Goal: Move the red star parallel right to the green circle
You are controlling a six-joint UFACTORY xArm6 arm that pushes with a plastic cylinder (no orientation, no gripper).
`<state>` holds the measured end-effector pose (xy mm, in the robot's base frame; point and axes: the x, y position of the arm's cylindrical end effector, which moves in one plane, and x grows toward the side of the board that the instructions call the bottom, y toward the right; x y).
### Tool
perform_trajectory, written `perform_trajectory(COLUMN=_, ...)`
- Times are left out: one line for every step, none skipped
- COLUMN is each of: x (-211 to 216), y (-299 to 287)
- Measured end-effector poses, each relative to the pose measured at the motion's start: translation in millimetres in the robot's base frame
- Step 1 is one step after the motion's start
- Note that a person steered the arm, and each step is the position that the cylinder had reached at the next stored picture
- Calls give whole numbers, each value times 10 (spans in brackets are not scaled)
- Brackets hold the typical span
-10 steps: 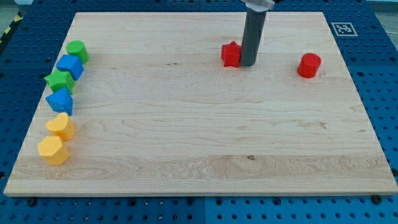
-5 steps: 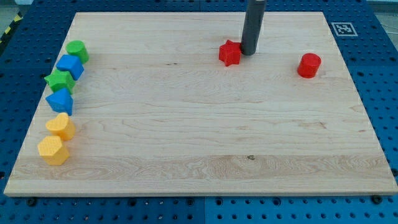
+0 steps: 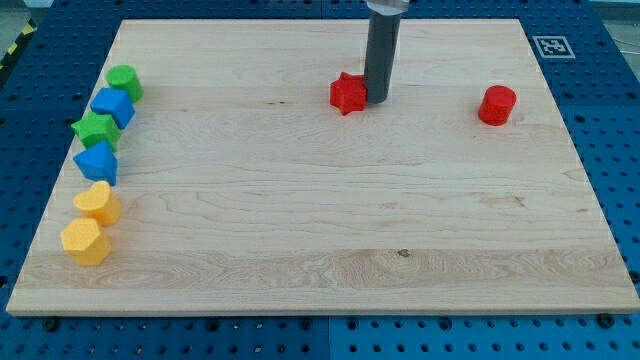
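So my tip point(image 3: 378, 101) is down on the board right against the red star point(image 3: 347, 94), touching its side on the view's right. No hand on this rig, just a smooth, dark matte rod coming straight down from the view's top, so there's nothing to clench or release; it only presses against the block. The star is a chunky little piece with stubby points, sitting in the upper middle of the board.

Off to the view's right, well apart, there's a red cylinder point(image 3: 496, 105), round and plain. The green circle point(image 3: 124, 81) is way over at the view's left, topmost in a line of blocks running down that edge: a blue cube-ish block point(image 3: 113, 105), a green star point(image 3: 95, 129), another blue block point(image 3: 97, 161), then two yellow blocks point(image 3: 98, 202) point(image 3: 85, 241), shapes hard to pin down.

The board point(image 3: 320, 220) is pale wood with visible grain and a small dark knot near the bottom. Around it is a blue perforated table point(image 3: 620, 120).
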<state>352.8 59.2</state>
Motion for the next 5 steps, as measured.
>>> perform_trajectory(x=-47, y=-300)
perform_trajectory(x=-7, y=-420)
perform_trajectory(x=138, y=-420)
perform_trajectory(x=225, y=-420)
perform_trajectory(x=247, y=-420)
